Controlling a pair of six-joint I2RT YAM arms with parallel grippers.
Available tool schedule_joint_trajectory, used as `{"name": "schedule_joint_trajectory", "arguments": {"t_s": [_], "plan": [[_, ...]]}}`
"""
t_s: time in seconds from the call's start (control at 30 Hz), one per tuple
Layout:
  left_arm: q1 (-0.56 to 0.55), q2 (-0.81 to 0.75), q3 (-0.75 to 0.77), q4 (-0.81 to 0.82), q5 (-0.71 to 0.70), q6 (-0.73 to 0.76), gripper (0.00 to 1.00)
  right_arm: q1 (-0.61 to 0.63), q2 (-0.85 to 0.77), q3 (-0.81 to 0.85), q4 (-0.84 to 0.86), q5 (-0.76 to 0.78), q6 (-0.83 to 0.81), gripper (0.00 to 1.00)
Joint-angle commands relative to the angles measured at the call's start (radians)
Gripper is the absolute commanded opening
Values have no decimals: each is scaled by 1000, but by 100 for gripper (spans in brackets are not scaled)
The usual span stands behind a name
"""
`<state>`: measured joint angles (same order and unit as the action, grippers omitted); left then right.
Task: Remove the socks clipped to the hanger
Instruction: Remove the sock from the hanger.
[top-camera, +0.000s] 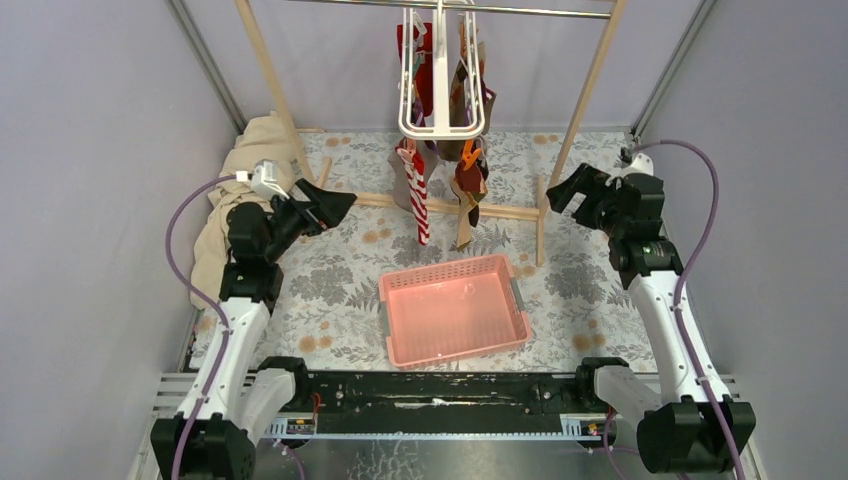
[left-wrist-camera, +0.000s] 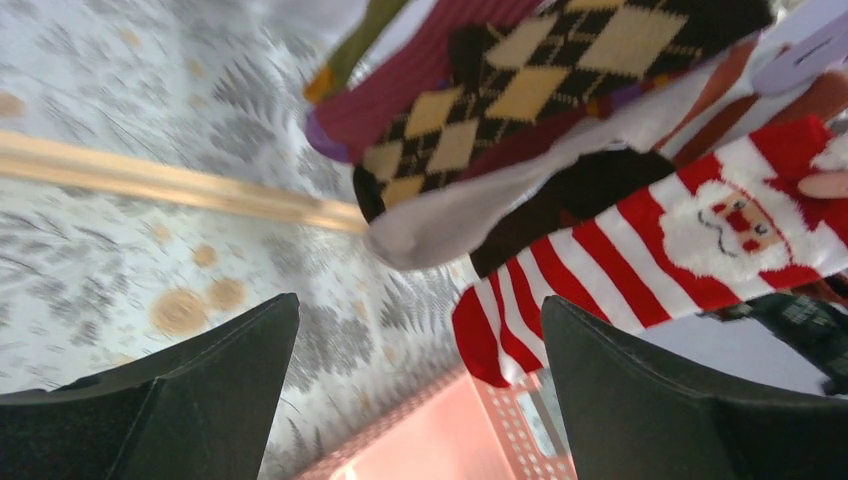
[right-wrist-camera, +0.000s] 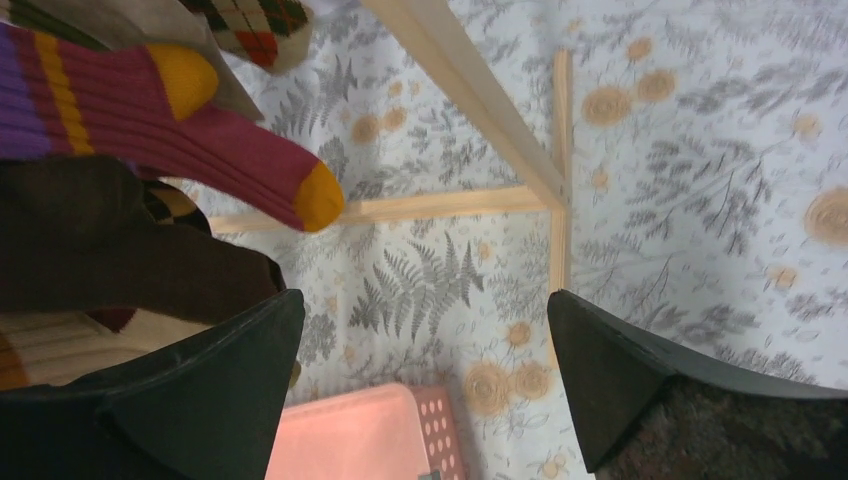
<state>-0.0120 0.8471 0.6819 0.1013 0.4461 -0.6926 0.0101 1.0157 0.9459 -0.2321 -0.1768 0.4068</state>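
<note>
- A beige cloth (top-camera: 255, 150) lies bunched at the table's (top-camera: 330, 290) far left corner, behind my left arm.
- My left gripper (top-camera: 340, 205) (left-wrist-camera: 420, 310) hangs above the left part of the table with its fingers spread wide and nothing between them. It aims right, toward the socks (top-camera: 440, 185).
- The wooden frame (top-camera: 270, 85) stands along the far edge. Its floor bar (left-wrist-camera: 180, 185) crosses under the socks, between both my grippers.
- The white hanger hangs from the metal rail (top-camera: 540, 12) at the middle of the far edge.
- The socks are clipped along the hanger in a tight bunch, long axes running downward and toes toward the table.
- The red-white striped sock (top-camera: 420, 215) (left-wrist-camera: 600, 260) carries a knitted Santa face. In my left wrist view it is the nearest sock, just beyond my fingers and not touching them.
- Above the striped sock there, the argyle sock (left-wrist-camera: 520, 80) overlaps a dark brown one.
- The pink basket (top-camera: 447, 266) (left-wrist-camera: 440, 440) (right-wrist-camera: 380, 430) sits at the table's middle, nearer than the socks.
- In my right wrist view a magenta sock (right-wrist-camera: 240, 160) with yellow toe and heel points right, over a dark brown sock (right-wrist-camera: 100, 240).
- My right gripper (top-camera: 565, 190) (right-wrist-camera: 425, 300) hangs above the right part of the table, spread open and empty, facing left toward the frame's right post.
</note>
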Motion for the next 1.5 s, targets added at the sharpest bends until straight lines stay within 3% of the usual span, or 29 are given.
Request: {"name": "schedule_joint_trajectory", "arguments": {"t_s": [0.0, 0.2, 0.33, 0.5, 0.6, 0.7, 0.87, 1.13, 1.27, 1.47], "plan": [[2, 27, -7, 75, 210, -97, 98, -4, -53, -111, 51, -68, 75, 100], [0, -23, -16, 50, 214, -72, 99, -4, -41, -155, 107, -145, 70, 100], [1, -68, -22, -38, 108, -89, 99, -3, -39, -158, 125, -140, 48, 100], [1, -45, -29, -50, 96, -95, 98, 163, -45, -114, 77, 15, -10, 99], [3, 6, -23, -29, 185, -151, 98, 292, -66, -87, 59, 107, -28, 93], [3, -32, -75, 91, 214, -203, 99, 370, -100, -68, 48, 141, -43, 84], [-3, -59, 11, -94, 140, -93, 99, 397, -171, -71, 67, 80, -60, 68], [-51, -129, 17, -48, 163, -144, 99, 415, -166, -42, 109, -44, -53, 56], [-160, -142, 61, -60, 116, -125, 99, 447, -160, -32, 129, -61, -59, 56], [-447, -122, 152, -191, -119, -17, 99, 511, -142, -66, 165, -64, -71, 57]]}}
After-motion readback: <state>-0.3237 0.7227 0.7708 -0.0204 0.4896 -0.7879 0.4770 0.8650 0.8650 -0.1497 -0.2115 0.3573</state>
